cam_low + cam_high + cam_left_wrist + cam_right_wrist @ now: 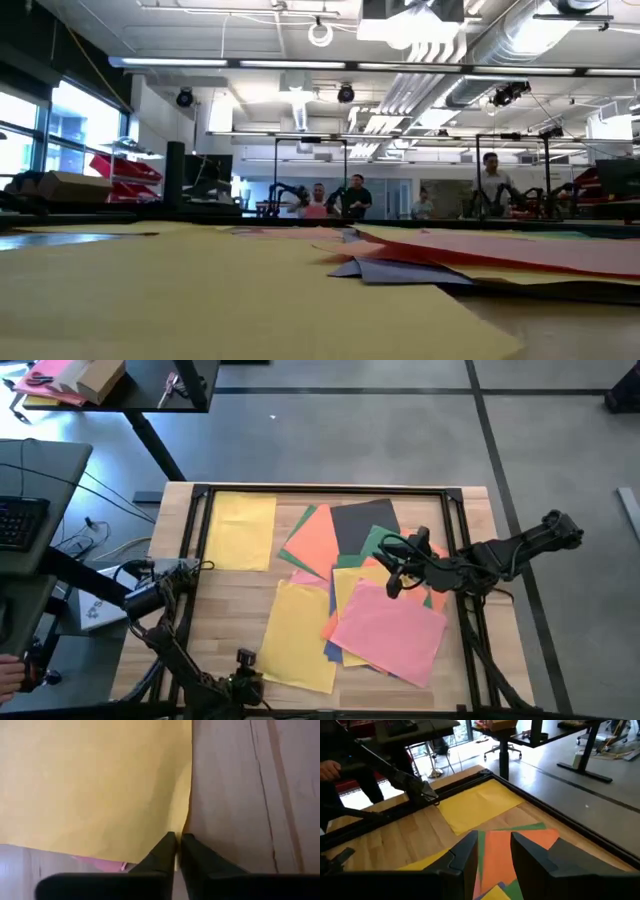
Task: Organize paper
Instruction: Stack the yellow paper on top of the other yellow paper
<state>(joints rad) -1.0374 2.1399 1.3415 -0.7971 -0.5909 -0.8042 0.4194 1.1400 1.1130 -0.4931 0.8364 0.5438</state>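
Observation:
A loose pile of paper (375, 595) lies right of the table's middle, with orange, dark grey, green, yellow and blue sheets and a pink sheet (390, 630) on top. One yellow sheet (240, 530) lies flat alone at the far left. Another yellow sheet (300, 635) lies near the front edge and fills the foreground of the low view (200, 300). My left gripper (245, 658) is at this sheet's front edge, slightly open around it (176, 840). My right gripper (395, 575) hovers open above the pile, with an orange sheet (495, 845) showing between its fingers. My left gripper meets the front yellow sheet at its front short edge (186, 822), close to a corner. That edge runs into the narrow slit between the two fingertips. The fingers point down from above. The rest of the sheet lies on the table.
A black frame rail (330, 488) runs round the tabletop. Bare wood (220, 610) shows between the two yellow sheets. A desk with a cardboard box (95, 378) stands beyond the far left corner. People (350, 197) stand in the room behind. A hand (327, 767) shows past the table's left side.

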